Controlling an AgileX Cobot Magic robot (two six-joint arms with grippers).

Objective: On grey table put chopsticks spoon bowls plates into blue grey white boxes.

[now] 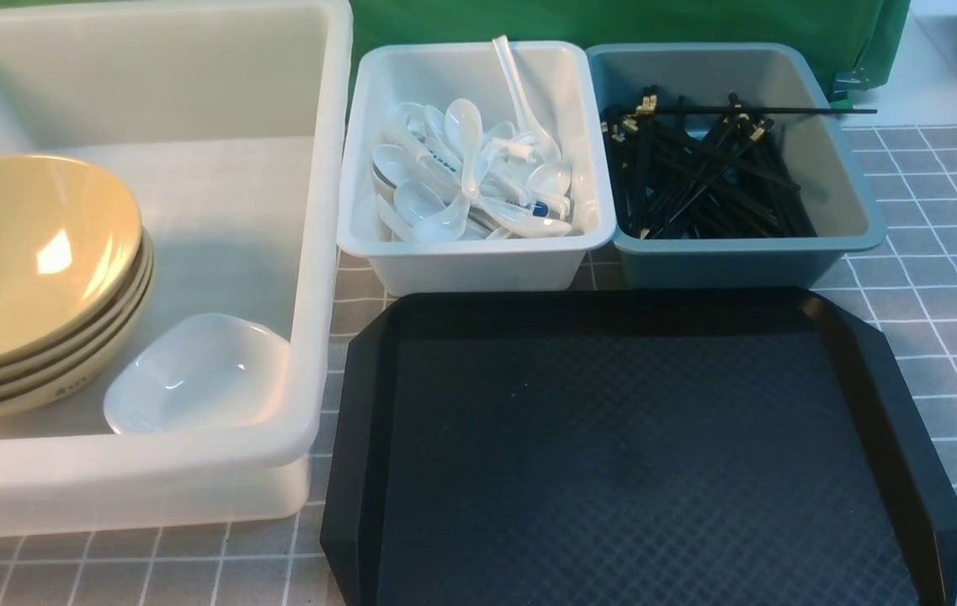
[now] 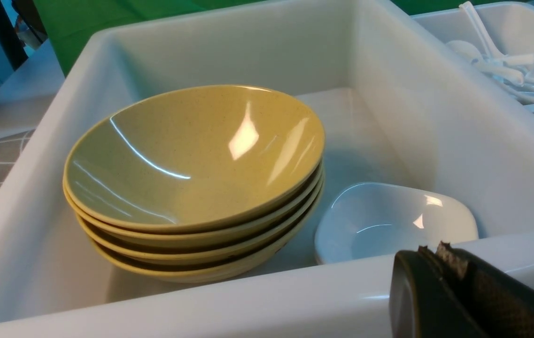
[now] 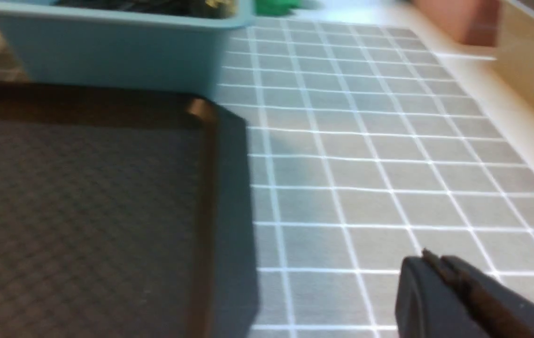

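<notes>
The black tray (image 1: 630, 454) sits before the smaller boxes (image 1: 478, 268), each tool (image 2: 440, 263) pressed together.

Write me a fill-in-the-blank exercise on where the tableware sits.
1. The tan bowls are stacked in the large white ____.
2. The black chopsticks lie in the ____ box.
3. The small box between the other two holds white ____.
4. The left end effector is ____, with nothing in its grip.

Missing words: tub; blue-grey; spoons; shut
</notes>
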